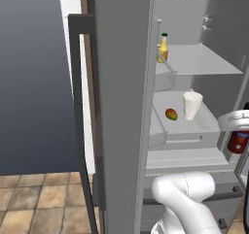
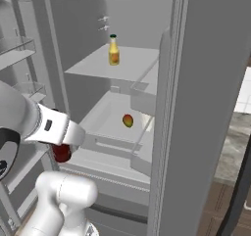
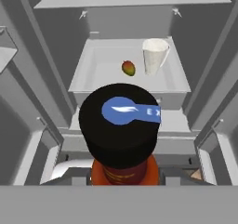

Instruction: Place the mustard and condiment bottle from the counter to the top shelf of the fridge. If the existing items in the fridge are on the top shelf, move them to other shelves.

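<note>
**kitchenbot_fan:** Condiment bottle (image 3: 122, 139) is clamped in the gripper (image 3: 123, 181). In the hand view its black cap sits right in front of the lens with the dark red body below, jaws pressed against its sides. Long axis runs straight along the gripper's line of sight, cap toward the camera.

**shelf_nerd:** So where does it need to go from there?

**kitchenbot_fan:** Up and in. In the right base view the bottle (image 2: 61, 153) hangs low at the front of the open fridge, below the level of the lower shelf, and the top shelf (image 2: 132, 66) is well above it and further back. That height gap is what I'd say the next move turns on.

**shelf_nerd:** Anything already on the top shelf?

**kitchenbot_fan:** The mustard (image 2: 113, 50) is standing upright there, toward the back-left part as seen from the right camera. Lots of bare shelf beside it, so I reckon there's room. Just don't knock it over on the way in.

**shelf_nerd:** And the old stuff?

**kitchenbot_fan:** The mango-like fruit (image 1: 171, 114) and the white cup (image 1: 192, 105) are on the shelf below, near each other but apart. They're out of the target spot. Main obstacle, in my view, is the front edge of the top shelf when lifting, plus the door bins (image 2: 19, 54) on the left.
</note>
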